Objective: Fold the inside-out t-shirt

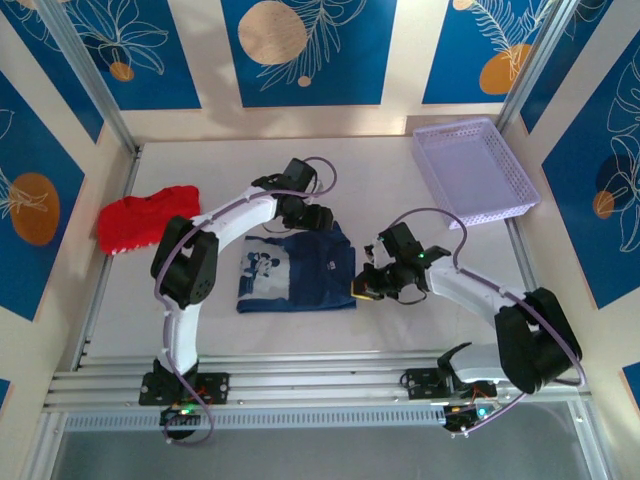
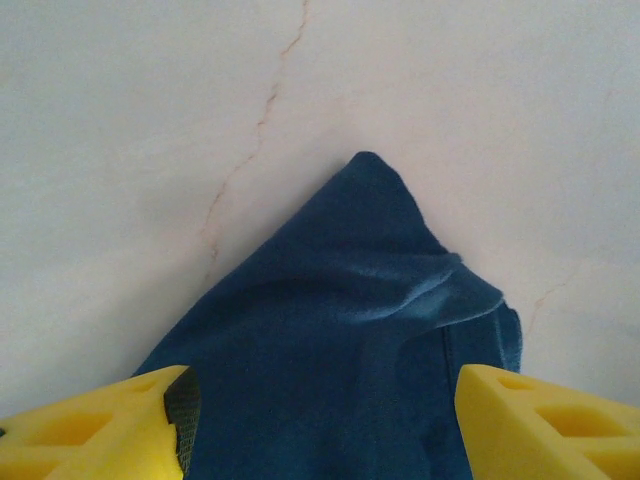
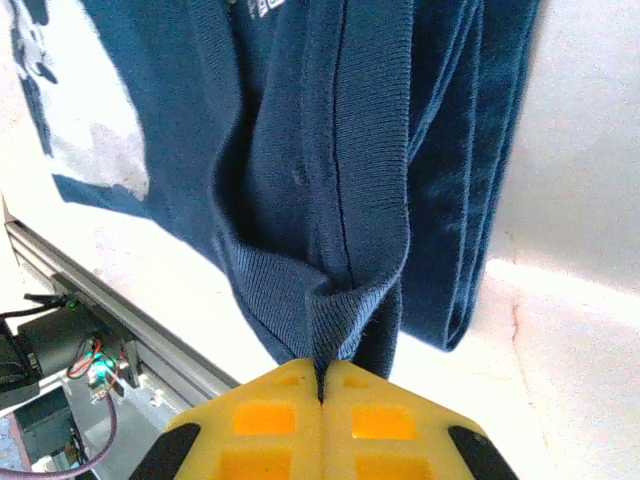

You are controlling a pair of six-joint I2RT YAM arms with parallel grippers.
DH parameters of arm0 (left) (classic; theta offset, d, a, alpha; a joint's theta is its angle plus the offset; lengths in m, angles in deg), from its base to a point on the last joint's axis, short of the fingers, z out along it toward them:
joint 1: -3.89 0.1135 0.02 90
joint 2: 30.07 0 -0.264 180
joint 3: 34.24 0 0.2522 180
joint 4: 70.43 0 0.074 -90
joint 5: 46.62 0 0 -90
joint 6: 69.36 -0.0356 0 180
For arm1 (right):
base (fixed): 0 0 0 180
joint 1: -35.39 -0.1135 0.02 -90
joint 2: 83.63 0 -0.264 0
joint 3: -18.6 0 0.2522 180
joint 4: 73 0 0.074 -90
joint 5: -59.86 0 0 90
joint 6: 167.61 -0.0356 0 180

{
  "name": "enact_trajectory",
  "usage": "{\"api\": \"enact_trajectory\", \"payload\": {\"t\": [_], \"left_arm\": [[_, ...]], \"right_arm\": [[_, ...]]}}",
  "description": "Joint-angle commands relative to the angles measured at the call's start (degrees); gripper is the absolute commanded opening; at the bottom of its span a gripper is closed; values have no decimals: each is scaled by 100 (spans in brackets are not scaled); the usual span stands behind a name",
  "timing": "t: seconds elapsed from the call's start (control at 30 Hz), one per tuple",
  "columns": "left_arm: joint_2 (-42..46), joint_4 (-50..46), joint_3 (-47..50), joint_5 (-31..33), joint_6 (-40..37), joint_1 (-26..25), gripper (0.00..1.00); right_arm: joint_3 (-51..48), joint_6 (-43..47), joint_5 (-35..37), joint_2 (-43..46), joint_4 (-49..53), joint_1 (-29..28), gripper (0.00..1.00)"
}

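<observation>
The inside-out t-shirt point(image 1: 295, 275) lies folded into a navy rectangle mid-table, with a pale print on its left half. My left gripper point(image 1: 325, 222) hovers at its far right corner, open. In the left wrist view the yellow fingers point(image 2: 90, 425) stand wide apart on either side of the cloth point(image 2: 340, 340), which runs to a point on the table. My right gripper point(image 1: 357, 288) is at the shirt's near right corner. In the right wrist view its jaws point(image 3: 322, 372) are shut on a pinch of ribbed navy edge, and the shirt point(image 3: 330, 150) bunches up from there.
A red garment point(image 1: 145, 218) lies crumpled at the left of the table. A lilac perforated basket point(image 1: 475, 170) stands at the far right. Aluminium rails point(image 1: 320, 385) run along the near edge by the arm bases. Framed walls close in both sides.
</observation>
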Motion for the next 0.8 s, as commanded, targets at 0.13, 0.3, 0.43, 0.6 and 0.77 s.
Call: {"api": "enact_trajectory", "payload": {"t": [0.13, 0.3, 0.43, 0.6, 0.77], "left_arm": [[205, -259, -152, 269, -263, 1, 69], [371, -348, -20, 495, -371, 27, 69], [737, -304, 377, 623, -434, 134, 70], [1551, -237, 1466, 573, -410, 421, 71], [2353, -95, 2590, 384, -185, 551, 72]], "right_arm": [[-546, -331, -115, -271, -154, -132, 4], [-325, 17, 298, -497, 178, 86, 16], [-64, 239, 569, -264, 563, 171, 33], [156, 244, 785, 116, 424, 184, 37], [768, 344, 1001, -512, -391, 507, 37]]}}
